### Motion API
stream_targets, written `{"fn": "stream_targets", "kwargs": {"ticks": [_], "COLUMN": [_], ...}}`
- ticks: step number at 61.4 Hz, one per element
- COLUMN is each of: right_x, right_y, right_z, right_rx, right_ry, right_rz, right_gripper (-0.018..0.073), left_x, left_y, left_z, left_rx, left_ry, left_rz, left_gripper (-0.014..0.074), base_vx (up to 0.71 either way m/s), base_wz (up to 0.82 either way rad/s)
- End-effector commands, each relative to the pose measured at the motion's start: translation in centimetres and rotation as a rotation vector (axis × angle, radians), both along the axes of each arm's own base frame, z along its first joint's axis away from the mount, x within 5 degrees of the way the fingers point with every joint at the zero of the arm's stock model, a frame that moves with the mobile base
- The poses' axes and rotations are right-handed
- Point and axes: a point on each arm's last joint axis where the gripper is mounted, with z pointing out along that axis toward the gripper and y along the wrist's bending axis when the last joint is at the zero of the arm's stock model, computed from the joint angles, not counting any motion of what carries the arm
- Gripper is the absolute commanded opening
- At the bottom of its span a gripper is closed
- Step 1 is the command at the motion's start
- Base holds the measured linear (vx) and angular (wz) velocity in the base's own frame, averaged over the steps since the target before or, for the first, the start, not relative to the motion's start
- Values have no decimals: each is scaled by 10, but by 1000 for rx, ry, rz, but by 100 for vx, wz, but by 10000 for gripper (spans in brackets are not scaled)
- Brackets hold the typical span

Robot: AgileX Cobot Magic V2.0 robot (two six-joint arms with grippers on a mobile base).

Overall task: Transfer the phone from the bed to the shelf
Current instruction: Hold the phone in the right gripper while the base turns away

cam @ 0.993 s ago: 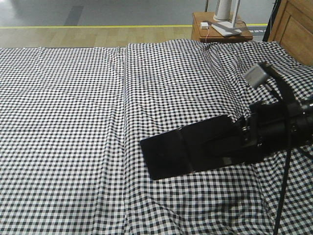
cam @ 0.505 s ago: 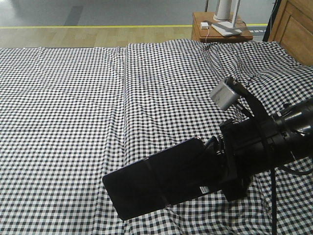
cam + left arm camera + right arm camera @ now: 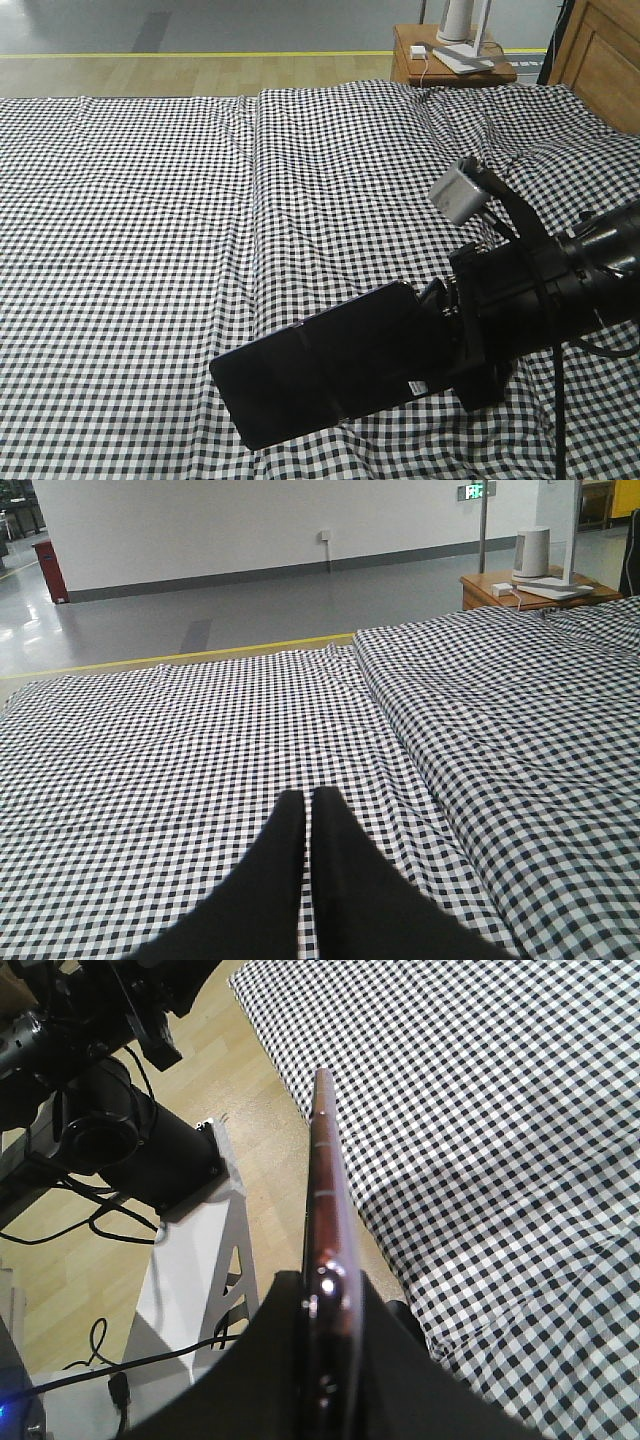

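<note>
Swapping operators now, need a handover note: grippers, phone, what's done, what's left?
Right gripper: fingers shut on the phone, held clear of the bed.
Left gripper: fingers shut, nothing in them, over the bed.
Done: phone picked up.
Left: carry it to the shelf, which no view shows, and set it down there.

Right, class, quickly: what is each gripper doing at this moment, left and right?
Left gripper: closed, fingers together, holding nothing.
Right gripper: closed on the phone, gripping it by one end.
</note>
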Motion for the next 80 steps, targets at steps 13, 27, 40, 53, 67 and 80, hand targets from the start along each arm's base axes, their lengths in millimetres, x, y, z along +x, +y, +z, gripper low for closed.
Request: {"fn": "stream_targets", "kwargs": {"ticks": [13, 27, 40, 53, 67, 80], "right_x": [-11, -11, -11, -11, -11, -11], "right_y": [2, 2, 2, 2, 2, 2], "right_z": [19, 19, 19, 19, 19, 19], "right_rx": [91, 91, 91, 91, 91, 91], "right_ry": [7, 6, 6, 6, 6, 6], "right_rz": [53, 54, 54, 54, 54, 54], "right_gripper": [-1, -1, -1, -1, -1, -1], "left_x": [-1, -1, -1, -1, -1, -1], "left_y": [-1, -1, -1, -1, -1, -1], "left_z": [16, 16, 16, 16, 16, 16], "left_rx": [-9, -9, -9, -9, -9, -9], "left_ry": [-107, -107, -107, -107, -107, -107], "left_rz": [-6, -6, -6, -6, -6, -6], "left_gripper": [1, 1, 1, 1, 1, 1], "base_vx": [0, 0, -2, -6, -8, -11], "base_wz": [0, 0, 8, 21, 34, 47]}}
